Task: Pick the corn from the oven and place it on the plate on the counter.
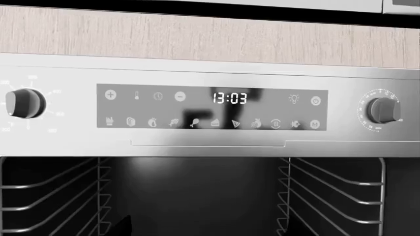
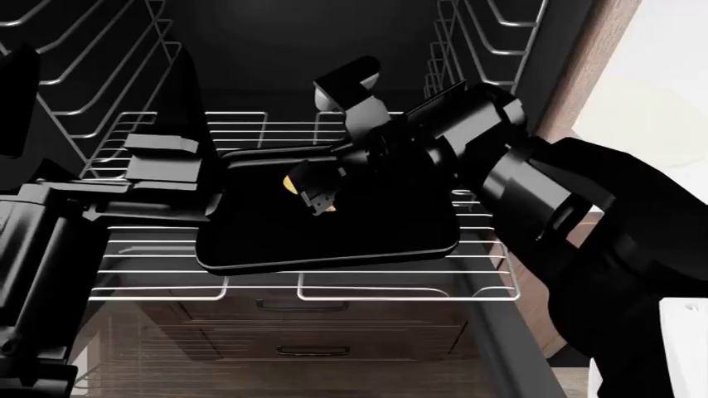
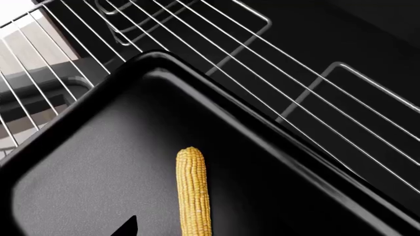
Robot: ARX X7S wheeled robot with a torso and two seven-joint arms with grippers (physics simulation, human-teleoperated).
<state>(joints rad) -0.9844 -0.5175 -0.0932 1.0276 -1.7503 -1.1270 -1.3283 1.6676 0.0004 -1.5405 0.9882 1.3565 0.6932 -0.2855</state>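
Note:
The yellow corn (image 3: 194, 191) lies on a black baking tray (image 3: 78, 172) on the wire rack (image 2: 366, 286) inside the oven (image 2: 277, 33). My right gripper (image 2: 312, 195) is down over the tray, open, straddling one end of the corn (image 2: 292, 184). One dark fingertip (image 3: 128, 228) shows beside the cob with a gap between them. My left gripper (image 2: 177, 99) stands at the left of the cavity, open and holding nothing; its fingertip (image 1: 123, 227) faces the oven's control panel (image 1: 210, 108). The cream plate (image 2: 647, 137) lies on the white counter (image 2: 675, 41) at the right.
Side rails (image 2: 89, 91) line both oven walls. The tray (image 2: 332, 240) sits skewed on the rack. Two knobs (image 1: 26, 103) flank the panel's display. Wood drawers (image 2: 310, 327) show below the rack. My right arm (image 2: 575, 215) fills the cavity's right side.

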